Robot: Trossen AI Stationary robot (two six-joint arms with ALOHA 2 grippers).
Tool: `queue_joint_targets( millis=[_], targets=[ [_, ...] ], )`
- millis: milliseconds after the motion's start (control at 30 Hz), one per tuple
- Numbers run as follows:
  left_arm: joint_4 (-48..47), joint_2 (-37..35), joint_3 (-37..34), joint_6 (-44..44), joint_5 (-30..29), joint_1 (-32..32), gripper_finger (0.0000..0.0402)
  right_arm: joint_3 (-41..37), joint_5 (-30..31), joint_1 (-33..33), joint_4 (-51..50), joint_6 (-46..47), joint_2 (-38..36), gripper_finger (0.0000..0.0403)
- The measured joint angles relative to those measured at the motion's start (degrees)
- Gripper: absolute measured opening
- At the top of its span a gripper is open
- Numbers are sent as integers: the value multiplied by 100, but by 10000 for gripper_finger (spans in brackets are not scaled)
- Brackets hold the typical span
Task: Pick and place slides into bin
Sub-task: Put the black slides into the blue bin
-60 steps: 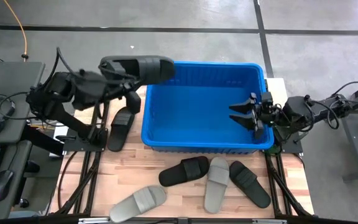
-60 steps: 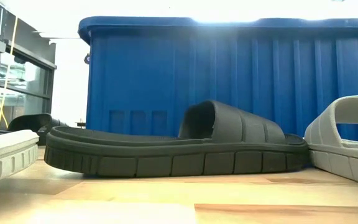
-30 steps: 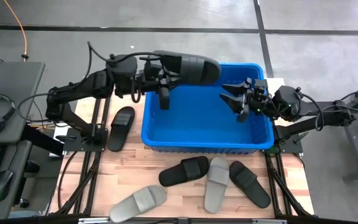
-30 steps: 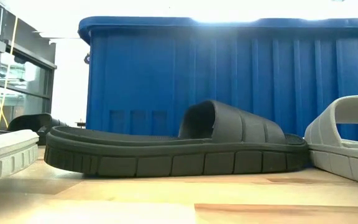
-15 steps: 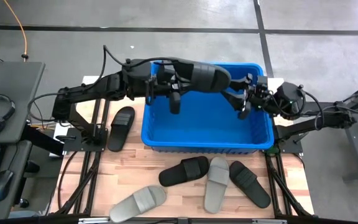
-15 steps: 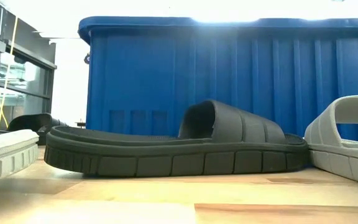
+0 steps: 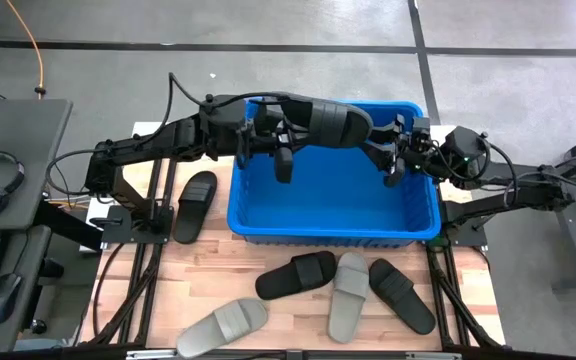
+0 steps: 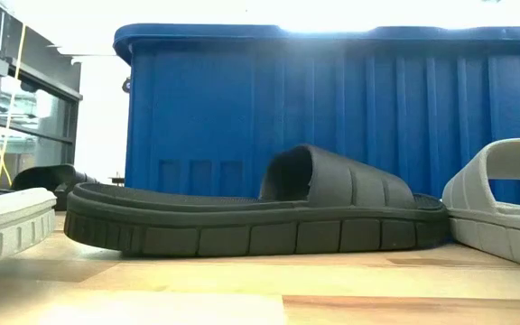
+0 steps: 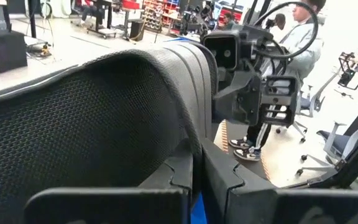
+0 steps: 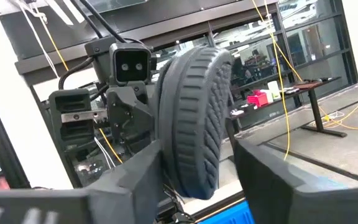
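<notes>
black slide (image 7: pixel 330 122) in left gripper (image 7: pixel 273 137) jaws (over bin (image 7: pixel 268 215))

One black slide (image 7: pixel 330 122) hangs above the far part of the blue bin (image 7: pixel 268 222), clamped in the left gripper (image 7: pixel 280 133), and its toe sits between the spread fingers of the right gripper (image 7: pixel 388 150). Five more slides lie on the table outside the bin, three black and two grey.

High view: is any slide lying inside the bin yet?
No. The bin shows only bare blue floor; the left gripper holds a black slide above it.
</notes>
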Motion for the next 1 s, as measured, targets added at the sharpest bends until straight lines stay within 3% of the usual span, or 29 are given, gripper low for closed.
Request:
queue_joint_targets(
  millis=[233, 400, 667, 1000],
  targets=[
    [-42, 58, -4, 6, 38, 4, 16, 0, 20, -14, 0, 0, -7, 75],
    [-47, 58, -4, 99, 5, 2, 18, 0, 130, -14, -2, -4, -4, 31],
    [-240, 76, 11, 198, -273, 2, 19, -7, 537, 1, -101, -276, -98, 14],
    [-564, -19, 17, 299, -391, 9, 19, -4, 1335, -1, -767, -485, -718, 5]
  ],
)
